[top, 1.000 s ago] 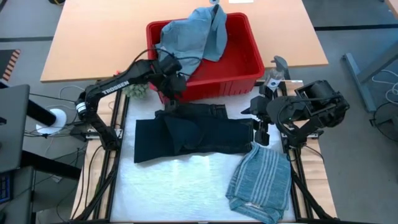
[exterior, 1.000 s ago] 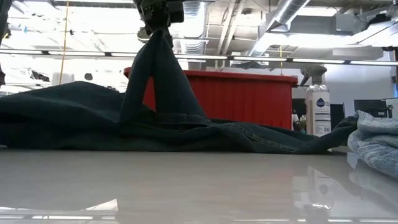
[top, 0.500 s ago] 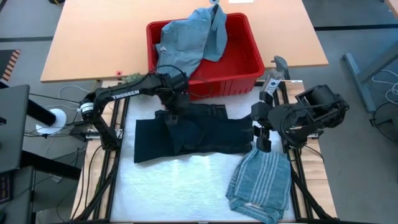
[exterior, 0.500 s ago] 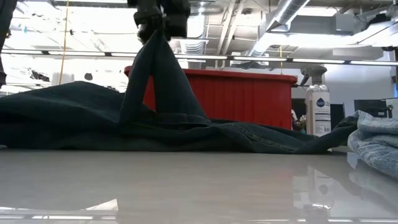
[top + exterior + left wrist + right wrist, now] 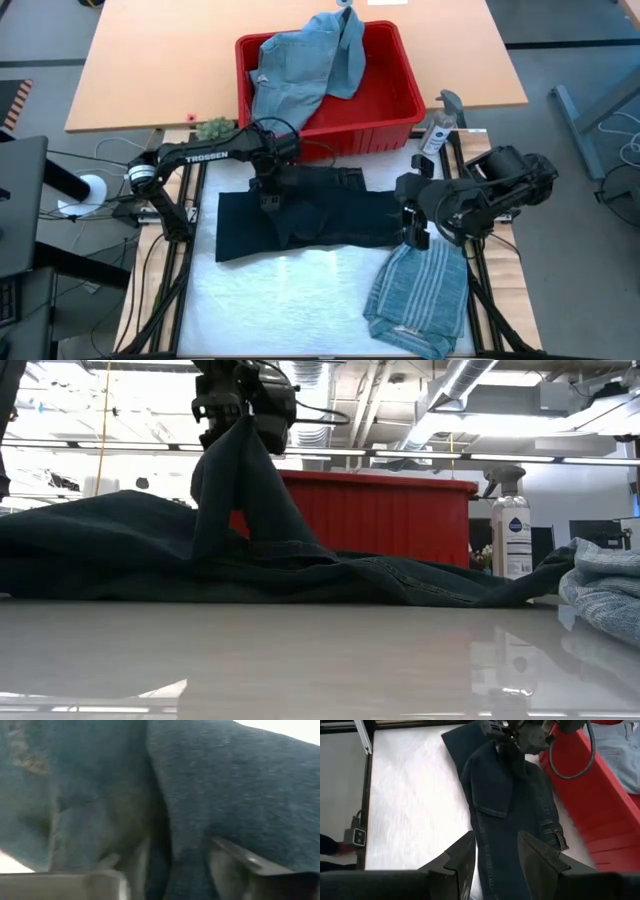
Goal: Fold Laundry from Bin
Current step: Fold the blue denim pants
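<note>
step: folding the dark navy trousers [image 5: 305,215] spread on the table [image 5: 300,300] just in front of the bin [image 5: 395,125]
left gripper [image 5: 235,415]: still closing on a raised fold of trouser cloth; peak hangs tented over the garment
right gripper [image 5: 495,852]: jaws part open, nothing between them; waits at the trousers' right end, above the striped shirt [image 5: 420,290]
bin: light blue pieces [image 5: 305,65] not yet taken out
next: my guess, carry the fold across and lay it flat; right may need to pin the far end
vs earlier: left gripper has come toward the table's front and lower; jaws tightened; right arm shifted slightly

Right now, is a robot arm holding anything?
No. The left end effector is still closing on a raised fold of the dark trousers. The right end effector holds nothing.
</note>
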